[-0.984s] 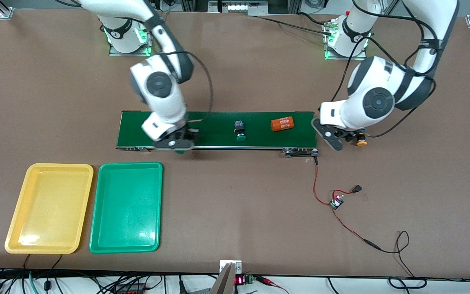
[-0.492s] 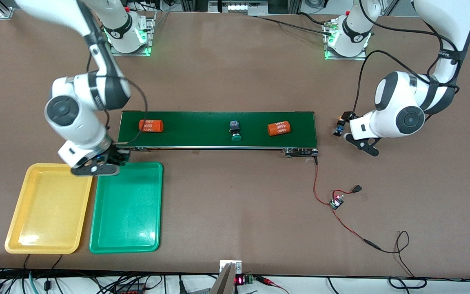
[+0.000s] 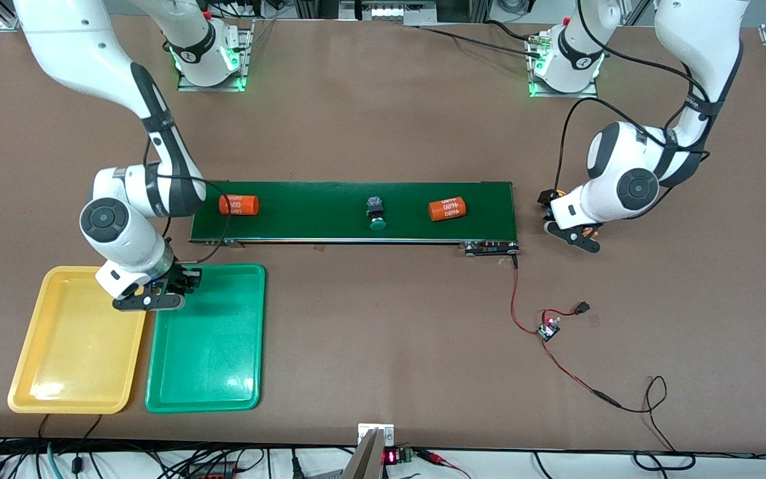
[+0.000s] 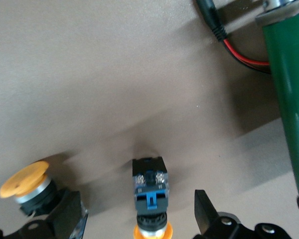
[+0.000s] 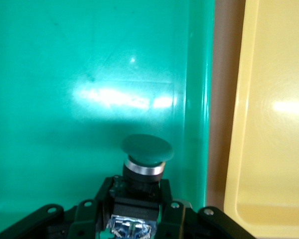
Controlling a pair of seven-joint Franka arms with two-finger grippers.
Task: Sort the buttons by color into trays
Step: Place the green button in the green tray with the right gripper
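Observation:
My right gripper (image 3: pixel 150 297) hangs over the green tray (image 3: pixel 207 346), at its edge beside the yellow tray (image 3: pixel 70 346). It is shut on a green-capped button (image 5: pixel 146 148), cap pointing down at the green tray (image 5: pixel 89 74); the yellow tray (image 5: pixel 274 124) lies alongside. A second green-capped button (image 3: pixel 376 214) lies on the belt. My left gripper (image 3: pixel 572 229) is low over the table off the belt's end, open (image 4: pixel 136 199), with a yellow-capped button (image 4: pixel 149 184) lying between its fingers untouched. Another yellow-capped button (image 4: pixel 27 181) lies just outside one finger (image 4: pixel 70 214).
The dark green conveyor belt (image 3: pixel 316 209) carries two orange cylinders (image 3: pixel 238 204) (image 3: pixel 447 209). A small circuit board (image 3: pixel 548 329) with red wires lies on the table nearer the front camera than the belt's end. The belt's roller end (image 4: pixel 289 99) is close beside my left gripper.
My right arm has carried the green-capped button off the belt to over the green tray. My left gripper has shifted about off the belt's end. The belt's load has crept toward the right arm's end.

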